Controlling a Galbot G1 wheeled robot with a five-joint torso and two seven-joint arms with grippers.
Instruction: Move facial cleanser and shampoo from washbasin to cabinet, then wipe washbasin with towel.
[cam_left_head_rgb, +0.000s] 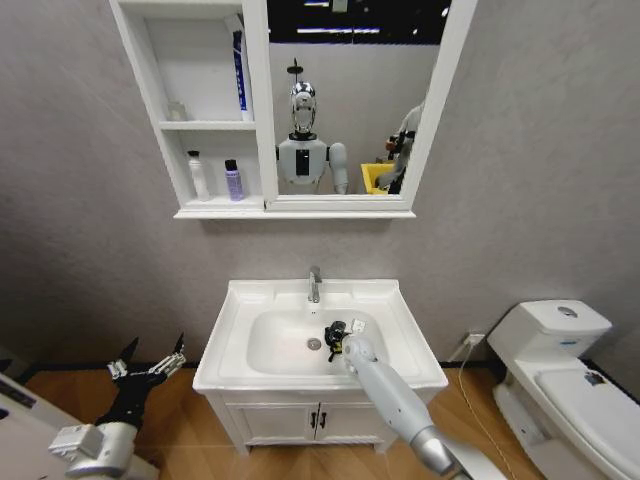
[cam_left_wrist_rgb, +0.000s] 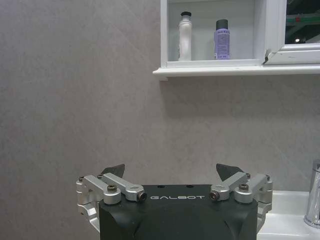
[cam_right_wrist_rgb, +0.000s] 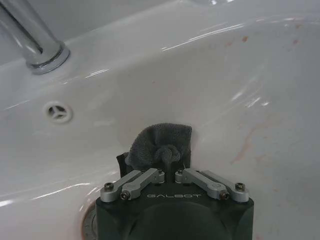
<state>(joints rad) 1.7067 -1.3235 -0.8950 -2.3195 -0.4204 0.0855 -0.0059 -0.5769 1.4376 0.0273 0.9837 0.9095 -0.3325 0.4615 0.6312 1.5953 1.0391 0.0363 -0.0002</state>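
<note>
Now: right gripper (cam_right_wrist_rgb: 170, 167) jaws pinching towel (cam_right_wrist_rgb: 159, 142) in washbasin (cam_left_head_rgb: 400, 345) | left gripper (cam_left_wrist_rgb: 172, 175) jaws spread, low beside it.

Grey textured wall (cam_left_head_rgb: 540, 150) behind everything; wood-toned floor (cam_left_head_rgb: 190, 420) below; a white toilet (cam_left_head_rgb: 560, 385) at four o'clock; a low white two-door vanity (cam_left_head_rgb: 310, 420) at six o'clock, against the wall

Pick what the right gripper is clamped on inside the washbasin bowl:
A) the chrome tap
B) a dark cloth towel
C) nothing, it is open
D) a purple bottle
B: the right gripper is shut on the dark towel, pressed against the washbasin bowl floor.
</note>
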